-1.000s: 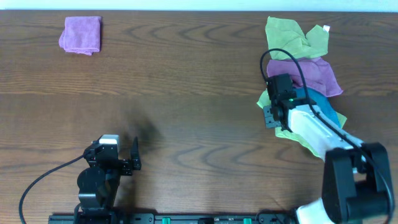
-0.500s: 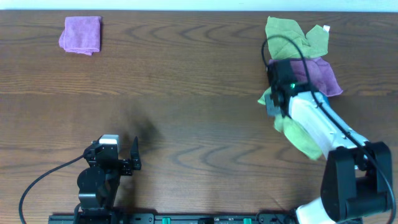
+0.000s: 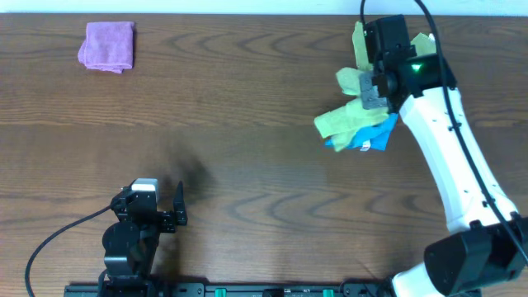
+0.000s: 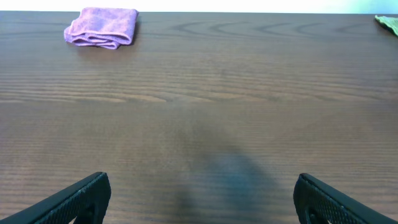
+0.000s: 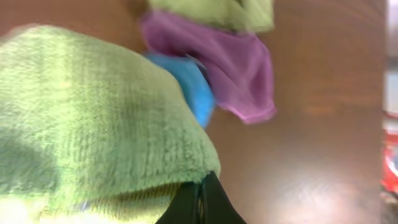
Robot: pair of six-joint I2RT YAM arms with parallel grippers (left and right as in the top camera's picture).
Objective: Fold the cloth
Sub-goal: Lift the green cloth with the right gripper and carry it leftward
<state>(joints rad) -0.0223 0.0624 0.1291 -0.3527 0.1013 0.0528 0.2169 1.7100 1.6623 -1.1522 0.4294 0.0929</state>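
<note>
the cloth (image 3: 340, 122) was held bunched in the right hand (image 3: 370, 89), whose fingers were seen clamped together on its edge in the wrist view, above the far right part of the counter (image 3: 247, 148). a blue cloth (image 3: 373, 136) was seen touching its lower edge. a loose purple cloth (image 5: 239, 68) and a duller green cloth (image 3: 422, 45) were seen close by. the left hand (image 4: 199, 199) was held near the front edge with its 2 fingers wide apart. 1 folded purple cloth (image 3: 108, 45) was seen at the far left corner.
</note>
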